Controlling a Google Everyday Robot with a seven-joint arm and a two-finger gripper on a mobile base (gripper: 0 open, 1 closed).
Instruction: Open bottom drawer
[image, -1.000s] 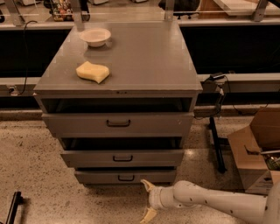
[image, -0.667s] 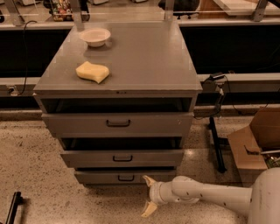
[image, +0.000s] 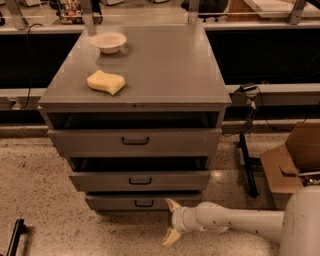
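One end effector (image: 171, 221), fingers (image: 172, 204) spread apart and empty, is held low over the speckled floor (image: 50, 210), just below-right of the bottom drawer (image: 110, 202), lowest of three in the grey desk (image: 165, 65), its horizontal bar handle (image: 144, 203) placed up-left of them; a cardboard box (image: 292, 165) is noted rightward.

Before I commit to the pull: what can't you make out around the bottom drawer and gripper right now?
- Camera view: inside of the bottom drawer, hidden under the middle drawer.
- Camera view: whether the gripper, fingers open, just right of the handle in the picture, touches the drawer front; one view gives no depth.
- Camera view: cardboard box, cut off by the right edge.
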